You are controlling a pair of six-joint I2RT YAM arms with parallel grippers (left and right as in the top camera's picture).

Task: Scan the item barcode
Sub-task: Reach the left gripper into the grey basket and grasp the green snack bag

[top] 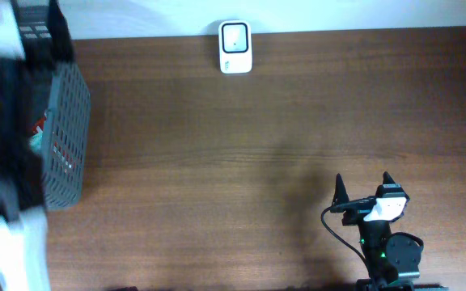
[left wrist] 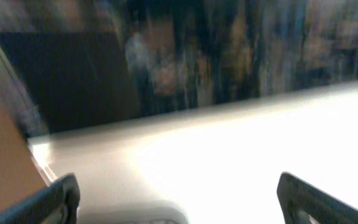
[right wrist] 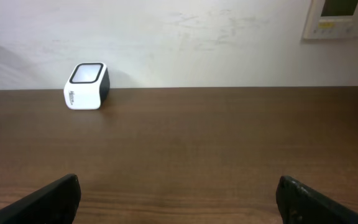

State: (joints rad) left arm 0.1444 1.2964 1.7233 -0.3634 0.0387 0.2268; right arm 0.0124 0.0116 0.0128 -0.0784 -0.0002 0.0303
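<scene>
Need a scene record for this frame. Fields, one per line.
table: brown wood
scanner: small, white, at the far edge near the middle, by the wall
basket: grey mesh, at the left end; contents not identifiable
right gripper: open, holding nothing, near edge on the right side, pointing toward the scanner
left gripper: open, nothing between the fingers; its wrist view is motion-blurred
barcode: none visible
progress: nothing picked up yet
</scene>
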